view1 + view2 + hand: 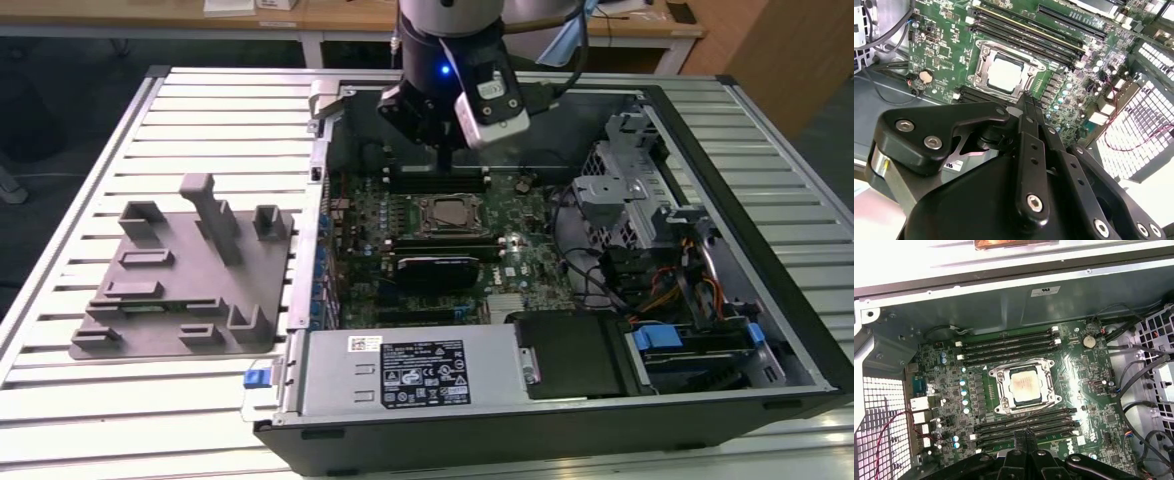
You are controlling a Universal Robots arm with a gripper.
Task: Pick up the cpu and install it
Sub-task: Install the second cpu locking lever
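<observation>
The cpu [445, 212] lies flat inside the metal-framed socket [416, 200] on the green motherboard; its silvery top plate shows in both wrist views [1004, 74] [1026, 386]. My gripper [445, 162] hangs above the board, just past the socket on the side of the far memory slots in the exterior view. Its black fingers are pressed together with nothing between them [1026, 98] [1026, 436]. It does not touch the cpu.
The open computer case [747, 130] walls in the board. A power supply [400, 370] sits at its near end, and a drive cage with cables [641, 200] on the exterior view's right. A grey plastic tray [187, 280] with upright blocks lies on the slatted table at the left.
</observation>
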